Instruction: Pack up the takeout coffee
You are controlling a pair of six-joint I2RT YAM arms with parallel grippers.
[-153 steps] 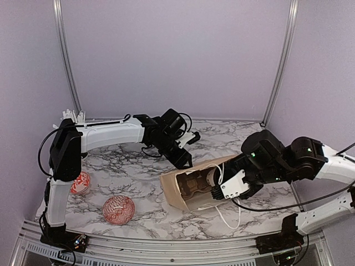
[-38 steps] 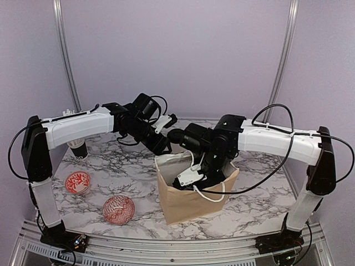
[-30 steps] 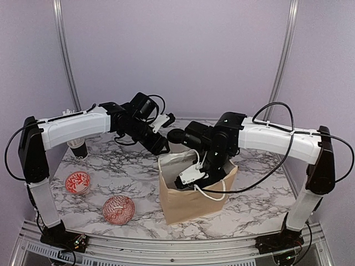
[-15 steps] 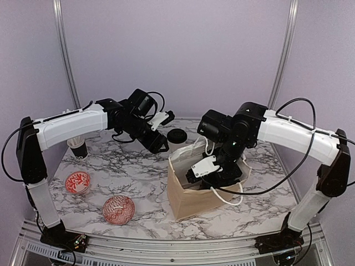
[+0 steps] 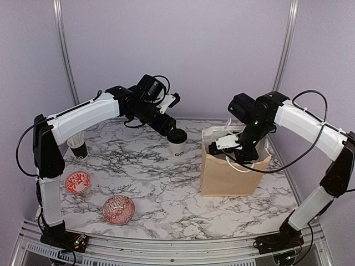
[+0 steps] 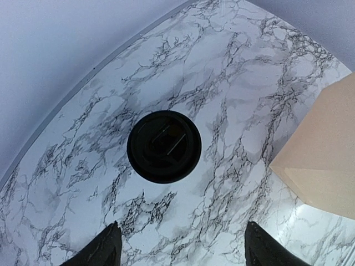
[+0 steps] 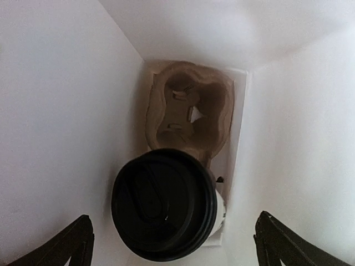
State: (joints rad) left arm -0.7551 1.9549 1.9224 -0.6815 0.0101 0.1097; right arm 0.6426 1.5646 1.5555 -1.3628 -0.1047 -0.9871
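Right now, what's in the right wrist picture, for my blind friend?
A black-lidded cup stands at the near end of a brown pulp carrier inside a pale-walled bag; its other slot is empty. The right gripper hangs open above.

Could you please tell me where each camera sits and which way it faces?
Top external: above and behind the bases, looking down on the table; shows left arm, right arm, a cup, the bag.
Left wrist: above that cup, facing down at a slant; left fingertips at the bottom edge.
Right wrist: at the bag's mouth, facing down inside at a second cup and the carrier; right fingertips show.
Shared: top and left wrist both see the cup and the bag.
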